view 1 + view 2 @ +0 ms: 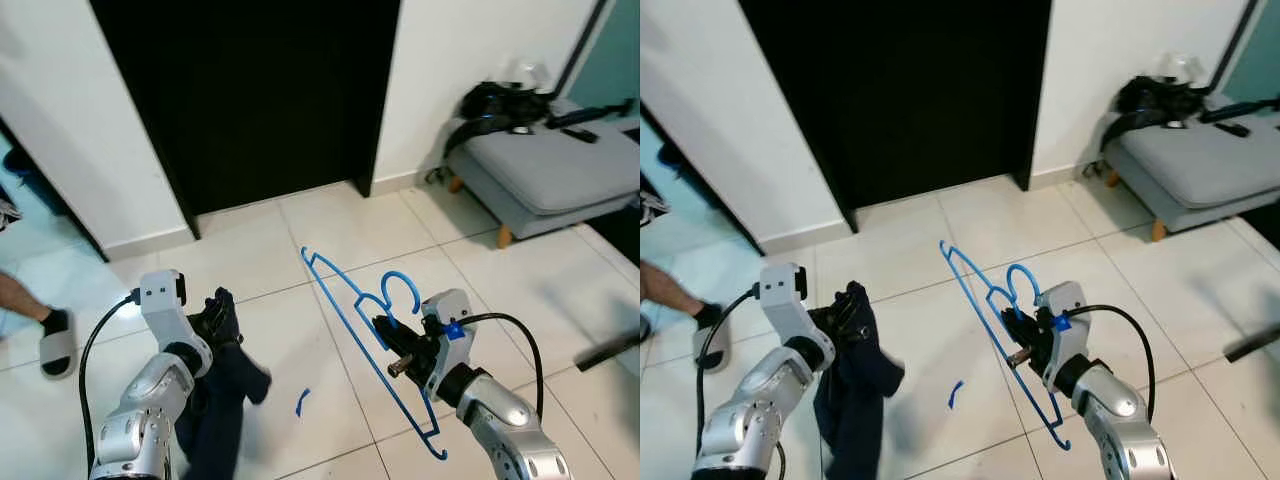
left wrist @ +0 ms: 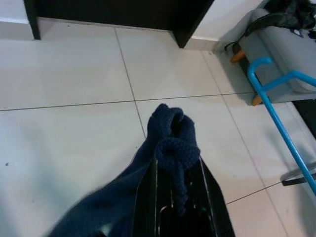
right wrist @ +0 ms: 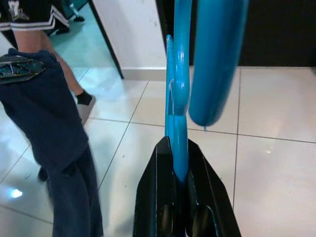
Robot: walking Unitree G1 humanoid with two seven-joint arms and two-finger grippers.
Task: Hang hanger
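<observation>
While no brand name or label can be read on anything here, a white logo shows on a person's black shorts (image 3: 29, 12), too small to make out. The right gripper (image 1: 385, 335) is clamped tight on the one blue hanger (image 1: 370, 340), held in the air above the tiled floor (image 1: 340, 230). The hanger's long axis runs from far-left, toward the dark doorway (image 1: 250, 90), to near-right by the robot, and its hook (image 1: 400, 290) curls upward just beside the gripper. The left gripper (image 1: 215, 320) is pinched shut on one dark blue garment (image 1: 225, 395), which hangs down from it. One small blue scrap (image 1: 302, 402) lies on the floor between the arms. One grey sofa (image 1: 560, 170) stands at the right with black gear piled on it. A person's foot in a slipper (image 1: 55, 340) is at the left.
</observation>
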